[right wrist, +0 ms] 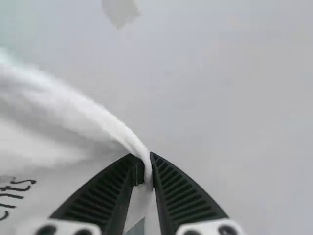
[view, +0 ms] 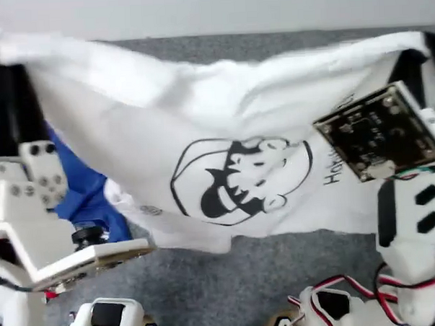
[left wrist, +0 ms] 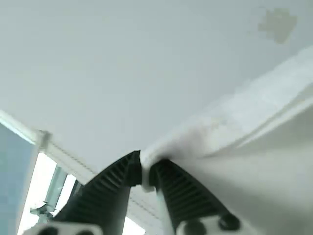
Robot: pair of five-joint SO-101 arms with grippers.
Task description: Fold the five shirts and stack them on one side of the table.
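White cotton T-shirt [view: 222, 112] with a black cartoon print [view: 240, 178] is up in the air, stretched between my two arms over the grey fabric-covered table top [view: 230, 292].

Left gripper [left wrist: 145, 169]: black ribbed jaws pinched together on a bunched bit of the shirt's edge, cloth squeezed between them. Right gripper [right wrist: 146, 169]: same, jaws closed on a rolled hem or seam, with printed lettering on the fabric nearby. I can't tell which corners I hold, shoulders or hem.

High view: the shirt hangs as one wide sheet across the far part of the table. Top edge is roughly level and sags a little mid-span, print facing the camera. I can't tell whether the lower edge touches the table. Crumpled blue cloth [view: 81, 190], probably another of the shirts, lies on the table by my left arm, partly behind the white one.

Step, my read: spread phase for this shirt, lifted by two points so it can go down flat. It has no fold in it yet, so I'd put the task early.

Next move needs:
- both arms lowering at the same rate
- tension held across the span so it lands without wrinkles
- landing clear of the blue cloth, else it drapes over the lump
- release only once the fabric is down

Risk: both pinches are thin, so a jerk could pull an edge out.
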